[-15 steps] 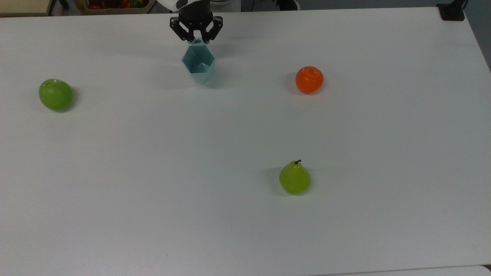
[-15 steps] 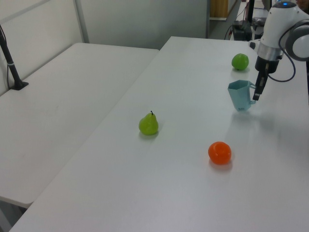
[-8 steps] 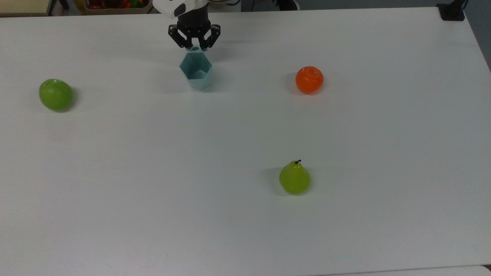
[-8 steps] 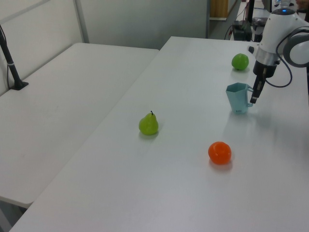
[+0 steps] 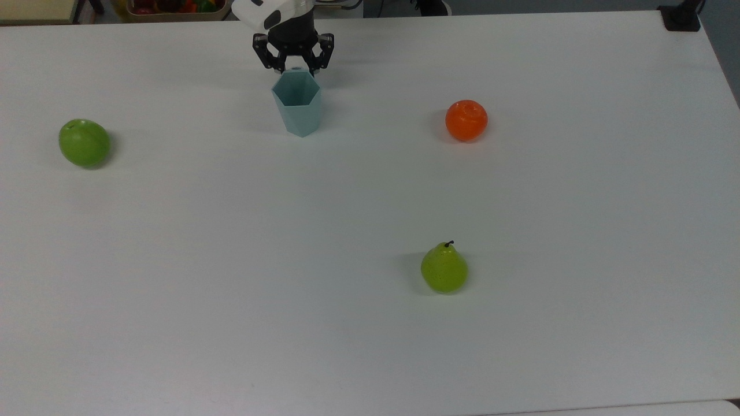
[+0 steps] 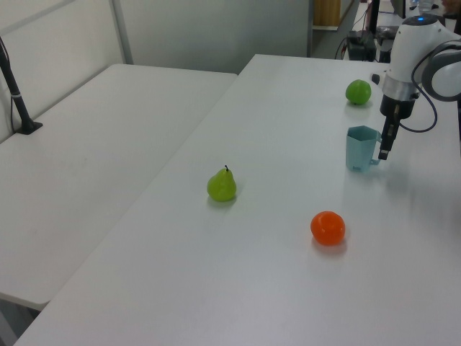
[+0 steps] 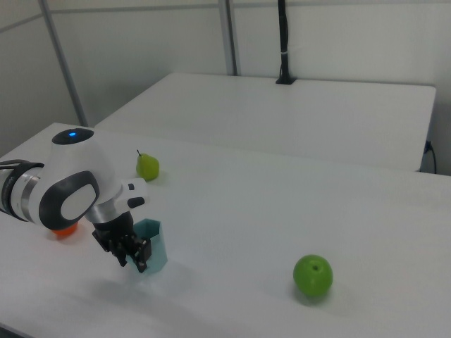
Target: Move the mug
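Fingers (image 5: 293, 62) now spread beside handle; mug (image 5: 296, 111) upright on table (image 5: 370, 346), previously tilted.

You were working in a lab-like room: plain white tables (image 6: 108, 144), grey partition walls (image 7: 141, 49), a black camera pole (image 7: 283, 42), and a robot arm (image 7: 70, 190).

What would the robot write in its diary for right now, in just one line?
gripper: at mug handle, fingers open | mug: upright on table | orange, pear, green apple: apart from mug
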### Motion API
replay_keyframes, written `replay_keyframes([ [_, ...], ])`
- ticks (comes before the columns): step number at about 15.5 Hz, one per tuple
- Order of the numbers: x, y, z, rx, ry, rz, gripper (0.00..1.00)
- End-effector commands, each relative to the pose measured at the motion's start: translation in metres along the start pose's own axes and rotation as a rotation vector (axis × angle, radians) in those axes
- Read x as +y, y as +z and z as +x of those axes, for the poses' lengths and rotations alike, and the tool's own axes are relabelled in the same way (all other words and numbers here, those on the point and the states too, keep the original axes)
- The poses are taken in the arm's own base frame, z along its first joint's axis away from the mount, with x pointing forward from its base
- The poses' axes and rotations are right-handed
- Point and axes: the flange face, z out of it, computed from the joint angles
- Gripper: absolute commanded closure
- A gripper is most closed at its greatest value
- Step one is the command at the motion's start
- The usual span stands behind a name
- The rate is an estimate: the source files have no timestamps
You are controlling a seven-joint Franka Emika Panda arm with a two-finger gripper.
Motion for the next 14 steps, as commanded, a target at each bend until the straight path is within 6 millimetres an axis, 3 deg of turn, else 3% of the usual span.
replay_keyframes([
  [1, 0.004, -0.014, 0.002, -0.027, -0.001, -0.007, 0.19],
  [3, 0.006, -0.044, 0.016, -0.102, -0.008, -0.007, 0.09],
  [5, 0.008, -0.094, 0.035, -0.183, -0.017, -0.016, 0.0],
  [7, 0.011, -0.148, 0.05, -0.217, -0.006, -0.017, 0.0],
  [10, -0.006, -0.232, 0.076, -0.178, -0.004, -0.007, 0.0],
  [12, -0.017, -0.267, 0.099, -0.15, 0.084, 0.069, 0.0],
  [14, -0.027, -0.283, 0.113, -0.114, 0.194, 0.084, 0.0],
])
